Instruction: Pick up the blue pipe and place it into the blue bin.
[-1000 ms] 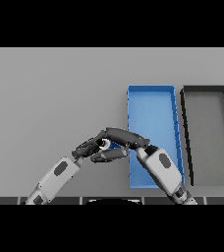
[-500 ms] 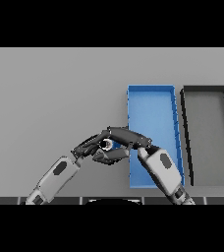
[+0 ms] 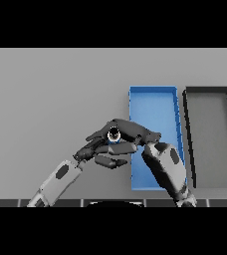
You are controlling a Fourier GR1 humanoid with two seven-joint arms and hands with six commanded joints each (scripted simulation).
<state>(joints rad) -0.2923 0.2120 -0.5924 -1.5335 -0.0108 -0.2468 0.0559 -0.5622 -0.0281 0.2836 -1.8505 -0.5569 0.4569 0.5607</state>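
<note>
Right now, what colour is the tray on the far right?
Black or very dark grey, with a grey floor, seen in the head view.

- Grey table [image 3: 51, 89], plain and flat, fills the view.
- Blue bin [image 3: 153, 90], a long open tray, lies on it right of centre.
- Dark grey bin [image 3: 208, 89] of similar shape lies just beside it, further right.

Even, flat light; faint shadows

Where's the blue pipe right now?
The blue pipe sits low in the head view's middle, between the right hand and left hand, just left of the blue bin.
</note>
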